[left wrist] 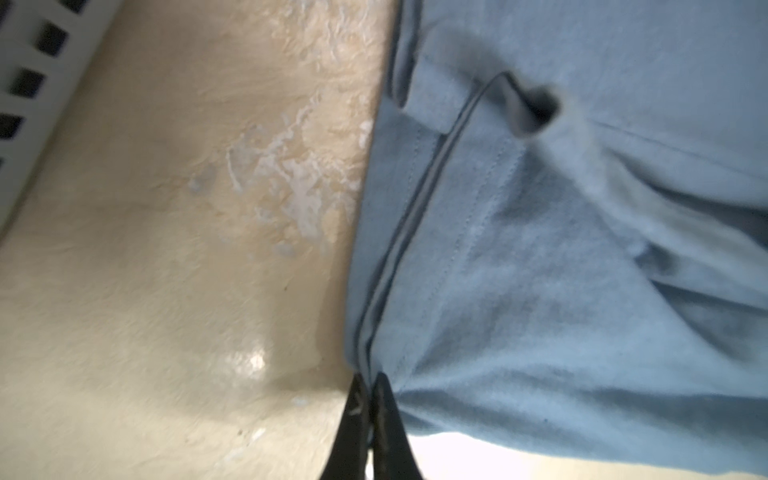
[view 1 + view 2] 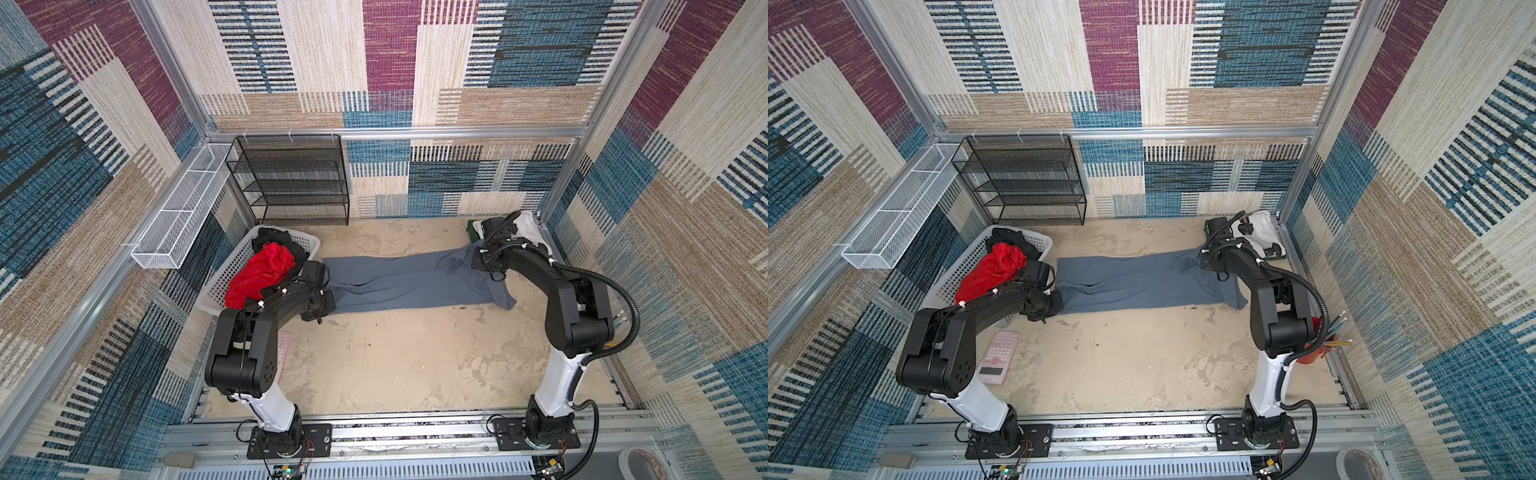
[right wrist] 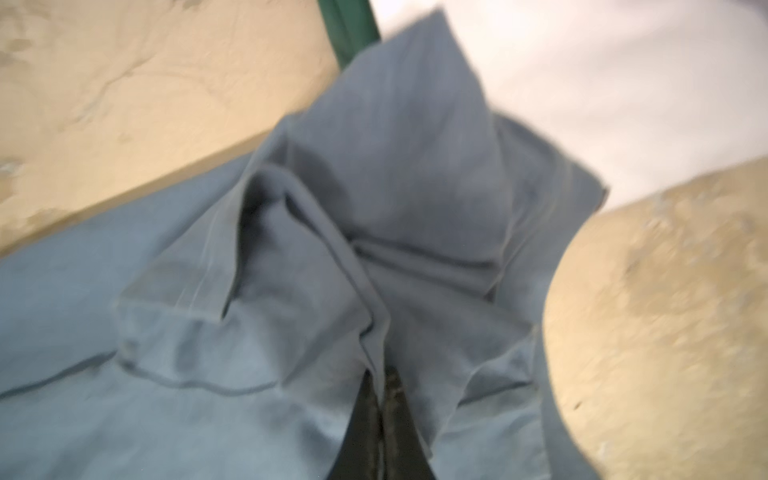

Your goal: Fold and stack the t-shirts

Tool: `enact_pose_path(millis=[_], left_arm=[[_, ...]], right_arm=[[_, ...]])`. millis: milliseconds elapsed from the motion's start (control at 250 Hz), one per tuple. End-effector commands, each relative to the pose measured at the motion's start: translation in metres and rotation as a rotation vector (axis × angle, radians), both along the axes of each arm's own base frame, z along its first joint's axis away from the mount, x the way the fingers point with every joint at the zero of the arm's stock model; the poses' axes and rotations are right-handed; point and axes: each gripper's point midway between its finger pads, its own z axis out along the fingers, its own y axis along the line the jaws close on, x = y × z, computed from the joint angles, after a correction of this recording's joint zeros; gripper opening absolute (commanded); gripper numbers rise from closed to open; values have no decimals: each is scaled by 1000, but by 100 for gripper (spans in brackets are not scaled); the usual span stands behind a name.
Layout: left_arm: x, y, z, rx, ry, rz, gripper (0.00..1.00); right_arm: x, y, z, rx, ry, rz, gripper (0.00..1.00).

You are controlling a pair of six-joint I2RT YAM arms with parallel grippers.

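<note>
A large slate-grey t-shirt (image 2: 415,278) (image 2: 1142,282) lies stretched in a long band across the table in both top views. My left gripper (image 2: 332,302) (image 1: 370,380) is at its left end, shut on the stitched hem (image 1: 415,249). My right gripper (image 2: 478,259) (image 3: 380,374) is at its far right end, shut on a raised fold of the same grey cloth (image 3: 374,208). Behind the right arm, at the back right corner, lies a white t-shirt with black patches (image 2: 530,228) (image 2: 1262,226). A dark green one (image 2: 471,232) (image 3: 349,29) peeks out beside it.
A white perforated basket (image 2: 216,282) at the left holds red cloth (image 2: 266,270) and black cloth. A black mesh shelf (image 2: 291,183) stands at the back, a white wire tray (image 2: 178,212) on the left wall. A pink calculator (image 2: 998,357) lies front left; a red pencil cup (image 2: 1325,345) stands right.
</note>
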Motion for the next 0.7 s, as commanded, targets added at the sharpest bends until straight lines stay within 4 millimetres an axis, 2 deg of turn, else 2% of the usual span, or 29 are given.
enact_pose_path(millis=[0, 72, 116, 176, 280, 320, 364, 388, 424, 452, 552, 652, 696], left_arm=[[-10, 5, -2, 19, 20, -1, 0], [-15, 5, -1, 18, 22, 0, 0], [-18, 5, -1, 17, 21, 2, 0], [-21, 6, -2, 18, 23, 5, 0], [-28, 8, -1, 22, 30, 9, 0], [-30, 9, 0, 25, 29, 13, 0], [-33, 10, 1, 30, 28, 20, 0], [-34, 11, 2, 32, 28, 27, 0], [-38, 13, 4, 33, 30, 40, 0], [-41, 13, 5, 30, 27, 50, 0], [-51, 14, 11, 7, 9, 87, 0], [-64, 19, 19, 16, -11, 125, 0], [-71, 23, 24, 40, -19, 139, 13]], right_arm=[[16, -20, -4, -149, 31, -15, 0], [31, -23, -6, -189, 38, -15, 0], [39, -25, -7, -209, 44, -15, 3], [48, -32, -1, -257, 38, -40, 6], [62, -37, 15, -297, 10, -49, 27], [66, -37, 19, -302, 5, -44, 39], [69, -36, 24, -303, -1, -43, 69], [69, -36, 27, -302, -4, -42, 81], [69, -35, 32, -294, -10, -43, 94], [67, -34, 36, -281, -18, -45, 100], [56, -23, 52, -198, -67, -45, 99], [27, -9, 65, -126, -114, -47, 99], [11, -3, 66, -115, -122, -43, 99]])
